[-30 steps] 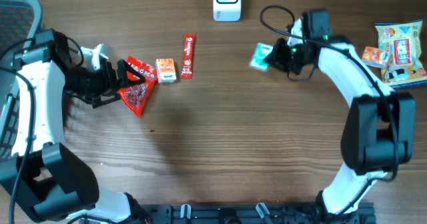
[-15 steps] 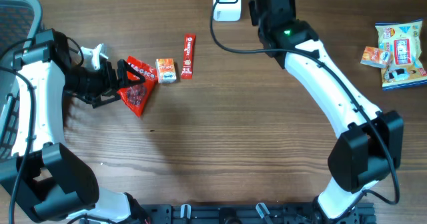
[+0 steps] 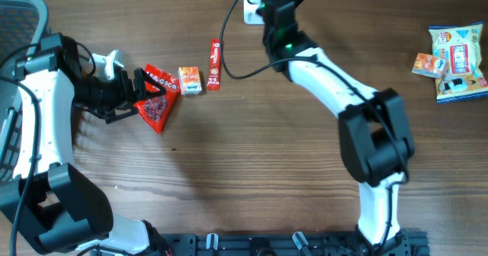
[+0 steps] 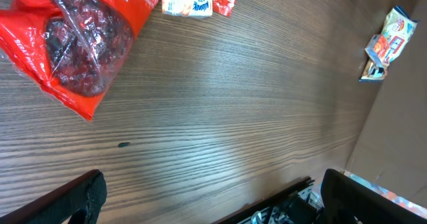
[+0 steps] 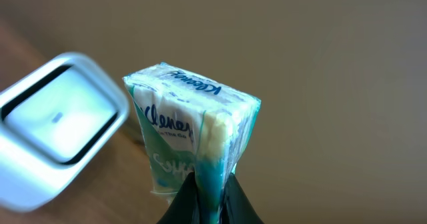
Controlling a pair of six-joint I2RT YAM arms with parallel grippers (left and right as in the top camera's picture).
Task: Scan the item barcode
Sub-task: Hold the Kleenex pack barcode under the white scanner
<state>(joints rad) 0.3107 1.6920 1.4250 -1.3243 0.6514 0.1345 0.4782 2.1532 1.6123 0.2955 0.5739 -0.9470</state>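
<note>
A small pack of Kleenex tissues, white and teal in clear wrap, stands upright in the right wrist view; its lower edge is pinched between the narrow black fingertips of the right gripper, whose jaws are drawn almost together on it; the brand name reads across the pack's top and front face. Just to the left of the pack is the white scanner, blurred, with its dark-rimmed window turned towards the camera; whether pack and scanner touch cannot be told. From overhead, the scanner sits at the middle of the far edge of the wooden table; the right arm reaches across to it and covers most of it, so the pack itself is hidden in that view.

Left of the scanner, a slim red stick packet lies lengthwise; beside it is a small orange box; next comes a red bag with a clear window showing dark contents. The left gripper hangs over the table by that bag with its jaws spread wide and nothing between them; in its wrist view the bag lies ahead of the fingers, apart from them. At the far right of the table, well apart from all this, lies a cluster of snack packets.
</note>
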